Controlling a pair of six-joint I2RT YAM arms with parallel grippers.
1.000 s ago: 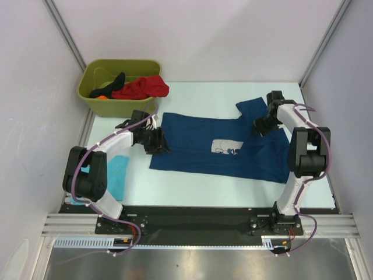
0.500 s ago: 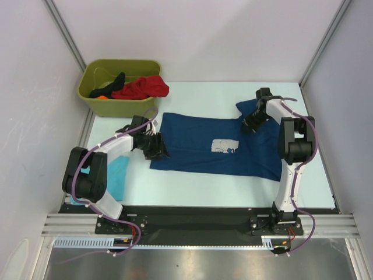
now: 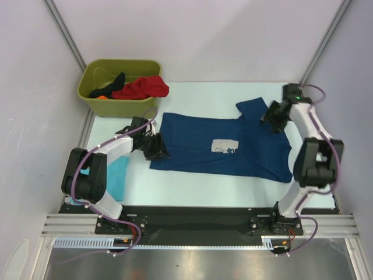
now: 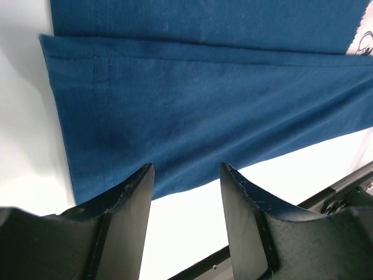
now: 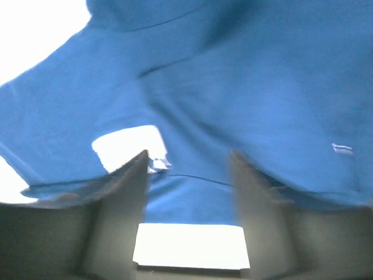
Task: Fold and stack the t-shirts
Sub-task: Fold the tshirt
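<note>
A navy blue t-shirt (image 3: 233, 149) with a grey-white chest print (image 3: 226, 146) lies partly folded on the table (image 3: 198, 93). My left gripper (image 3: 156, 146) hovers at the shirt's left edge. In the left wrist view it (image 4: 186, 175) is open, with bare table between its fingers and the navy cloth (image 4: 204, 99) just beyond the tips. My right gripper (image 3: 271, 114) is over the shirt's far right sleeve. In the blurred right wrist view it (image 5: 189, 160) is open above the navy cloth (image 5: 245, 81) and holds nothing. A folded turquoise t-shirt (image 3: 119, 175) lies under my left arm.
An olive-green bin (image 3: 116, 105) stands at the far left and holds a red t-shirt (image 3: 143, 87) and a black one (image 3: 115, 81). Walls close in on both sides. The black base rail (image 3: 192, 216) runs along the near edge.
My right gripper has opened, let go of the navy shirt's sleeve area and swung to the right. The left gripper has barely moved.
</note>
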